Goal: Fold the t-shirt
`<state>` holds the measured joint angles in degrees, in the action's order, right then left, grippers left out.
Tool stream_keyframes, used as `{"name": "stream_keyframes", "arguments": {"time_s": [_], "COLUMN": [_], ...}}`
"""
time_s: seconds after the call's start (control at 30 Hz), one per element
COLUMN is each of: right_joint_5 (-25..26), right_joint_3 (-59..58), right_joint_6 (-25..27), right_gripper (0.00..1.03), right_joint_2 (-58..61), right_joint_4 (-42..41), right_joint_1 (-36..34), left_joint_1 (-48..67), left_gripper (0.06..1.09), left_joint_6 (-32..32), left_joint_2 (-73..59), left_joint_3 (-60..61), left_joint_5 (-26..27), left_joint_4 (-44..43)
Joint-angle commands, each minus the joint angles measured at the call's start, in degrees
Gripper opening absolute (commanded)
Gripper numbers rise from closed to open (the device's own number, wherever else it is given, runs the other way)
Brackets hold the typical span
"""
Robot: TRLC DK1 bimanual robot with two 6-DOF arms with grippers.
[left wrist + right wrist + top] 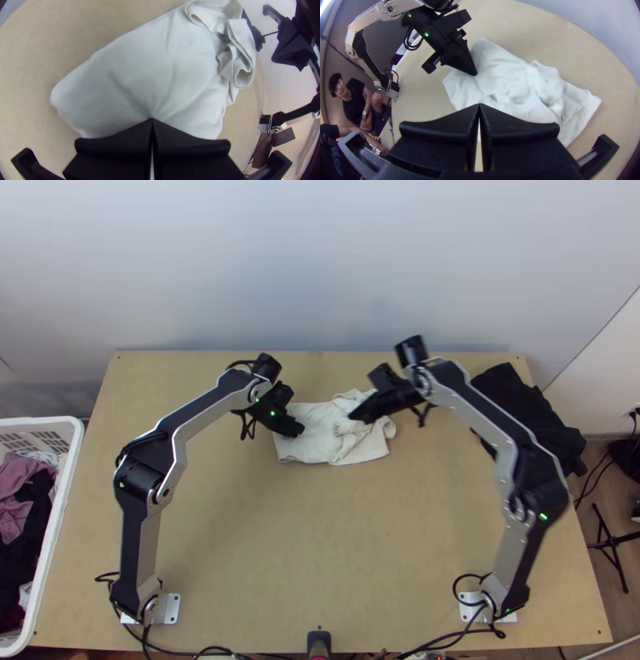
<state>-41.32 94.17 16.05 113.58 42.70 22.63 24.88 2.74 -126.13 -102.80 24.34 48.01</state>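
White basket (40, 421) of clothes (18, 500) at the bench's (320, 540) left edge. Left hand (299, 431) clenched on the t-shirt (318, 446); right hand (354, 418) closed at it, grip unclear.

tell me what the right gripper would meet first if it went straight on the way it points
Most likely the white t-shirt, whose rumpled cloth lies right ahead of the right gripper; how much gap is left, if any, is hard to judge.

Silver-grey links (212, 414), black joints (142, 480)
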Motion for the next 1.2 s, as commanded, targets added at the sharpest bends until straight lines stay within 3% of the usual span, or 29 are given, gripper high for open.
{"name": "stream_keyframes", "arguments": {"time_s": [0.0, 0.37, 0.93, 1.17], "right_joint_5": [3.26, 25.85, 26.29, 26.2], "right_joint_3": [9.8, 10.33, -14.54, -14.1], "right_joint_6": [-0.5, 0.21, 10.4, 9.17], "right_gripper": [0.03, 0.03, 0.03, 0.03], "right_joint_2": [11.66, 18.17, -6.09, -14.26], "right_joint_4": [-0.86, -3.06, -2.8, -2.27], "right_joint_1": [4.7, 6.46, -16.22, -15.25], "left_joint_1": [0.43, 0.69, 0.78, 0.87], "left_gripper": [0.1, 0.1, 0.1, 0.1], "left_joint_6": [0.42, 0.6, 0.77, 1.83], "left_joint_2": [-0.44, -1.76, -3.86, -2.55], "left_joint_3": [1.47, 1.29, -0.12, -0.64], "left_joint_5": [-2.1, -2.45, -2.89, -1.66], "left_joint_4": [-1.16, -1.43, -1.34, -0.11]}}
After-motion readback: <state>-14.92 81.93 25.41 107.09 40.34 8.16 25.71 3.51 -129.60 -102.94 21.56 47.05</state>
